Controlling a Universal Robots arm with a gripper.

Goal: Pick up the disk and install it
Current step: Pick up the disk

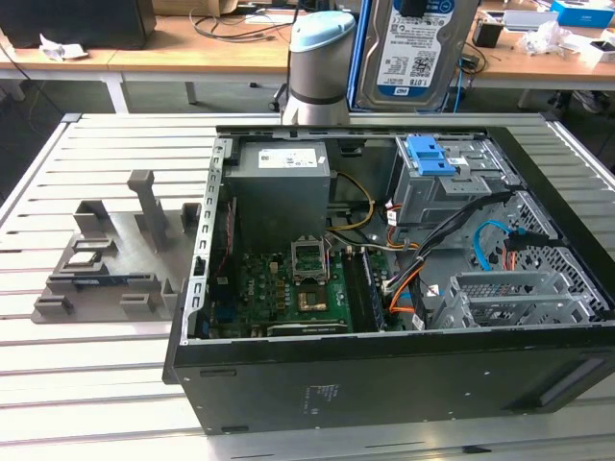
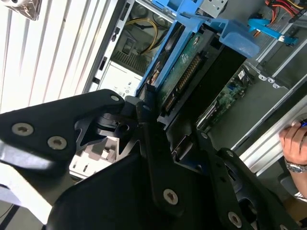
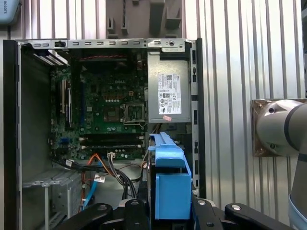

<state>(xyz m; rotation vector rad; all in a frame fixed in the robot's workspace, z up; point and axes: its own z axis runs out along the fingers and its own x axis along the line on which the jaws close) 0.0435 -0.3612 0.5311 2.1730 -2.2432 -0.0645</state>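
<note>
Above the open computer case [image 1: 384, 379], over its drive-bay end, the gripper [image 3: 165, 208] clamps the disk [image 1: 415, 48] by its blue rails, label facing the exterior view. A bare blue bracket [image 1: 430, 154] sits on the case's drive cage.

The disk [image 1: 418, 53] hangs above the computer case [image 1: 384, 375].

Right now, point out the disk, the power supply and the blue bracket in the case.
disk [image 1: 418, 53]: exterior view, on its white-and-blue label.
power supply [image 1: 281, 204]: exterior view, on its grey face.
blue bracket [image 1: 430, 156]: exterior view, on its top face.
</note>
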